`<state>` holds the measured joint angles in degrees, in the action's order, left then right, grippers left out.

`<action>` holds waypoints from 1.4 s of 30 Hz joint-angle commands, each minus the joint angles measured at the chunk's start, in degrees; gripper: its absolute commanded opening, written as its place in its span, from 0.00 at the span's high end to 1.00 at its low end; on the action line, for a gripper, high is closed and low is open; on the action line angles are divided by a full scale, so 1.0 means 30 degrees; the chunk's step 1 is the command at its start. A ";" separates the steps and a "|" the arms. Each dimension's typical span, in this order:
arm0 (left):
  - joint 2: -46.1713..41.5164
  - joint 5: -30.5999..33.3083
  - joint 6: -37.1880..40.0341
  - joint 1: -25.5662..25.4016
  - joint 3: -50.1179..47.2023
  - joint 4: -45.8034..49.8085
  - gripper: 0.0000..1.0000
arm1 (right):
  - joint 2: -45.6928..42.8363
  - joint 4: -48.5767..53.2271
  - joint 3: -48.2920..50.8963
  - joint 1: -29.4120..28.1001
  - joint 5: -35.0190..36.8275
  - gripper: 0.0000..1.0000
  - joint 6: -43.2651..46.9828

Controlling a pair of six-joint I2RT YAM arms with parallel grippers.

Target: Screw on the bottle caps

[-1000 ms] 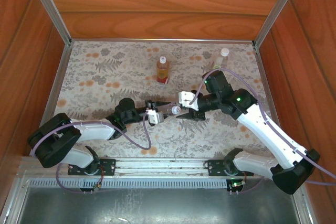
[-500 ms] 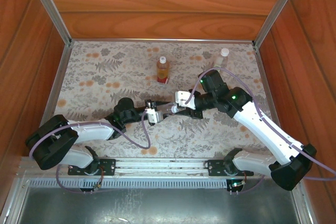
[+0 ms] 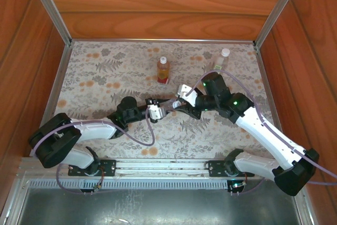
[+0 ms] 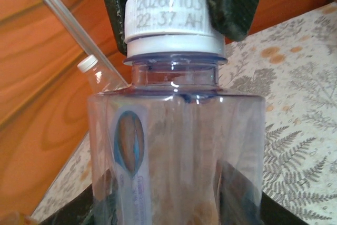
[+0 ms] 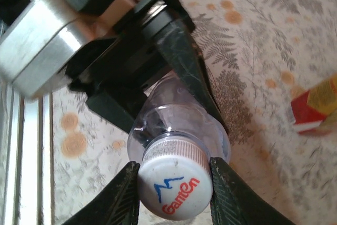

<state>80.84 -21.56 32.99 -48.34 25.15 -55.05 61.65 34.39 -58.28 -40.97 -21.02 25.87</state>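
A plain bluish bottle point(image 4: 176, 146) lies sideways between the two arms above the table's middle point(image 3: 169, 107). My left gripper point(image 4: 176, 206) is shut on its body, the dark fingers point(image 4: 237, 193) showing through the plastic. A white bottle cap point(image 5: 174, 188) sits on its neck point(image 4: 171, 11). My right gripper point(image 5: 175, 196) is shut on that cap, one finger point(image 5: 122, 196) on each side. In the top view the left gripper point(image 3: 162, 108) and right gripper point(image 3: 178, 104) meet tip to tip. The amber bottle point(image 3: 164, 70) and a clear bottle point(image 3: 223, 59) stand upright and capped farther back.
The floral cloth point(image 3: 105, 72) covers the table, with wooden walls on three sides and a metal rail point(image 3: 158, 166) at the near edge. The amber bottle's red-yellow label point(image 5: 316, 104) shows at the right of the right wrist view.
The right gripper's jaws have narrowed onto the cap, and its wrist has shifted slightly back and left. The left gripper has tightened a little on the bottle.
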 commanded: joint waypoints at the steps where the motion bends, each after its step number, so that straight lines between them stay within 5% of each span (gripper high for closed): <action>1: 0.0208 0.2036 0.0076 0.0030 0.0751 -0.0343 0.61 | -0.0086 -0.2309 0.0866 -0.0233 0.1454 0.90 -0.7590; 7: 0.0480 0.3454 0.0767 0.0009 0.0847 -0.0343 0.61 | 0.0472 -0.1285 0.0692 -0.0210 0.4129 0.97 -1.4887; 11: 0.0498 0.3737 0.0979 -0.0019 0.0849 -0.0343 0.61 | 0.0931 -0.0996 0.0600 -0.0212 0.3744 0.99 -1.8223; 18: 0.0372 0.3469 0.0512 -0.0041 0.0656 -0.0343 0.61 | 0.0985 -0.0726 0.0158 -0.0215 0.3893 0.99 -1.5979; 20: 0.0319 0.3386 0.0004 -0.0057 0.0612 -0.0343 0.61 | 0.0984 -0.0869 0.0190 -0.0201 0.3623 0.91 -1.4062; 25: -0.0070 0.3784 -0.2650 -0.0015 0.0611 -0.0343 0.61 | 0.0431 -0.3360 0.1410 -0.0210 0.2749 0.44 -1.1911; 30: -0.0289 0.3260 -0.5653 0.0008 0.0816 -0.0372 0.61 | -0.0546 -0.7117 0.2548 -0.0202 0.2698 0.20 -1.2739; 42: -0.0434 0.1709 -0.9960 -0.0002 0.1819 -0.0343 0.61 | -0.0331 -1.0813 0.3878 -0.0208 0.0537 0.19 -1.3322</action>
<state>80.23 -15.00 7.07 -48.40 29.30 -54.46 59.90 5.37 -46.44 -41.91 -15.97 -13.04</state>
